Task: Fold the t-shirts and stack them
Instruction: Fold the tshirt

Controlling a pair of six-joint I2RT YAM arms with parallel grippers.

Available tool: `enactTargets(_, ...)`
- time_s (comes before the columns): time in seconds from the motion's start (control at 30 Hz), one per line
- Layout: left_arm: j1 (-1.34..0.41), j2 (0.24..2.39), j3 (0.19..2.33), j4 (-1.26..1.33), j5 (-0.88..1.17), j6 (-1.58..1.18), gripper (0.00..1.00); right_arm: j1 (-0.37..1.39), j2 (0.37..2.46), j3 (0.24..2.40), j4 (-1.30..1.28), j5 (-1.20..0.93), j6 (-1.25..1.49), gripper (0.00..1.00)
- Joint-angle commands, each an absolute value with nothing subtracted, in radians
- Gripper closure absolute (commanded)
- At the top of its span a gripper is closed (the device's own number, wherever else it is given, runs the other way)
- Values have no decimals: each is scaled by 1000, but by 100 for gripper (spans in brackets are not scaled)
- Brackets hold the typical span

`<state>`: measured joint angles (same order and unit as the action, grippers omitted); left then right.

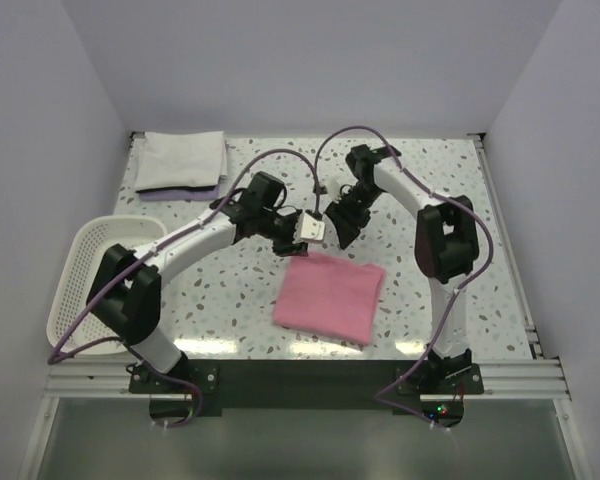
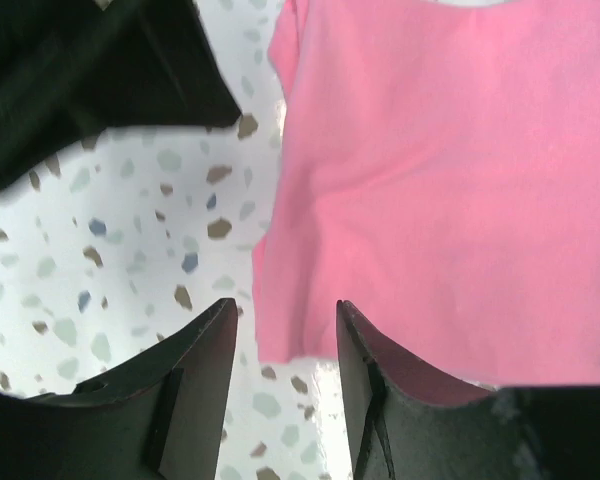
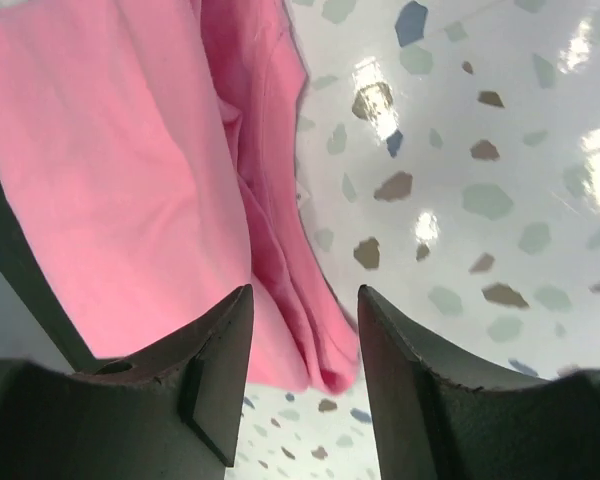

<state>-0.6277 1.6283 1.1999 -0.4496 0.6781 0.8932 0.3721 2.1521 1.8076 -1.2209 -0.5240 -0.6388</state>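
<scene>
Where the two arms meet: over the far edge of the pink t-shirt [image 1: 330,297] [image 2: 440,200] [image 3: 110,170], about the middle of the tabletop [image 1: 435,172], with both tools close side by side.
Left tool [image 1: 302,245] [image 2: 285,310]: jaws parted and nothing between them. In its wrist view the gap frames a corner of the pink cloth and some speckled tabletop. It hangs over the cloth, and I cannot tell whether it touches.
Right tool [image 1: 342,238] [image 3: 305,295]: jaws parted as well, gripping nothing. Below the gap runs a rumpled, doubled edge of the pink cloth, with bare tabletop to one side.
Pink t-shirt: folded into a rough rectangle, lying flat and a little skewed, on the near side of the tools and slightly right of the middle.
White t-shirt [image 1: 180,160]: a folded rectangle in the far left corner, well apart from the pink one.
Basket [image 1: 80,262]: white mesh, at the near left edge, just beside the left arm.
Stack: begun, with the white t-shirt on a purple one; the pink one still lies apart.
</scene>
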Motion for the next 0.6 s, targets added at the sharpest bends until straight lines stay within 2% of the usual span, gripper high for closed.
enactTargets(0.0,-551,1664,1261,-670,802,873,50,331,2063,1871,-1380,-462,-716,50)
enactTargets(0.1,-494,1719,1311,-681,813,839,47,299,2020,1818,-1419,-485,-755,47)
enactTargets(0.27,-460,1819,1371,-661,833,790,45,287,1936,1626,-1335,-503,-750,46)
enactTargets(0.57,-460,1937,1420,-652,854,767,43,282,1947,1486,-1218,-469,-744,46)
